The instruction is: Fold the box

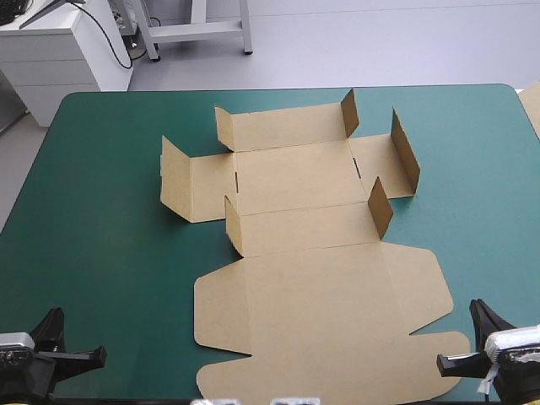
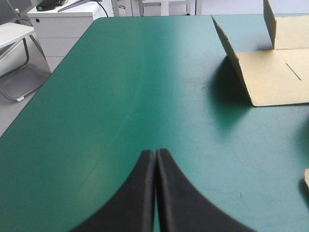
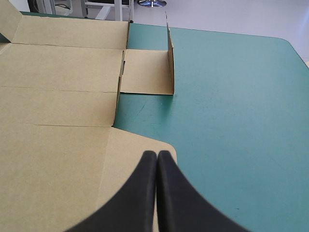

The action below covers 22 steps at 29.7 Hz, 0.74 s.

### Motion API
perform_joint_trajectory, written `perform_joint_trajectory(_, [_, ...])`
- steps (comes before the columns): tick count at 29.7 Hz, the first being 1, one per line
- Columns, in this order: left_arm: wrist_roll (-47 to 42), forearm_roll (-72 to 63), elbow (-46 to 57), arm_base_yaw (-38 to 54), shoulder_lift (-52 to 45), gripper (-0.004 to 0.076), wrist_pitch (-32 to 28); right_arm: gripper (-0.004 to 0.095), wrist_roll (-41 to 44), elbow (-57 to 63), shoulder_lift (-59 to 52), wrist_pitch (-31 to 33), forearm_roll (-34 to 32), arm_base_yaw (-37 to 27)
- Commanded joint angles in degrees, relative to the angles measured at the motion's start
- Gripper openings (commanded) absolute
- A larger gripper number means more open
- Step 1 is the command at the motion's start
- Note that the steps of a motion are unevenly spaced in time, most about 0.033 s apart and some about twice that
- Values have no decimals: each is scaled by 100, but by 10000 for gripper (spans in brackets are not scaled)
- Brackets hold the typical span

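The brown box (image 1: 312,253) lies as a cut sheet in the middle of the teal-green table (image 1: 101,236). Its big lid panel lies flat toward the near edge, and several small flaps stand upright around the base panels farther off. My left gripper (image 1: 84,356) sits shut at the near left corner, well left of the sheet. In the left wrist view the left gripper (image 2: 155,152) points over bare cover, with the box (image 2: 275,77) ahead to its right. My right gripper (image 1: 456,361) is shut and empty. In the right wrist view the right gripper (image 3: 157,153) hovers at the near right edge of the box (image 3: 58,96).
A pale edge of more board (image 1: 531,105) shows at the table's right edge. Wide bare cover lies left of the sheet and along the right side (image 3: 241,121). A white cabinet (image 1: 59,51) stands beyond the far left corner.
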Motion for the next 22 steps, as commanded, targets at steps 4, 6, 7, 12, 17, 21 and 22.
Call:
perform_joint_trajectory(4, [-33, 13, -130, -44, -41, -8, -410, -15, -481, -314, 519, -322, 57, 21])
perform_joint_trajectory(6, [-33, 13, -130, -44, -41, -8, -410, -15, -606, -465, 843, -333, 67, 21])
perform_joint_trajectory(7, [-33, 13, -130, -44, -41, -8, -410, -15, -622, -571, 1037, -344, 67, 21])
perform_joint_trajectory(12, [-33, 13, -130, -44, -41, -8, -410, -15, -622, -1180, 2110, -588, 145, 21])
perform_joint_trajectory(17, [16, 13, -130, -44, -41, -8, -410, -15, -1029, -1843, 3335, -629, 758, 21])
perform_joint_trajectory(21, [-4, 13, -130, -44, -41, -8, -410, -15, -1355, -2349, 4379, -361, 1341, 21])
perform_joint_trajectory(22, [-4, 13, -130, -44, -41, -8, -410, -15, -1561, -2479, 4655, -272, 1531, 21])
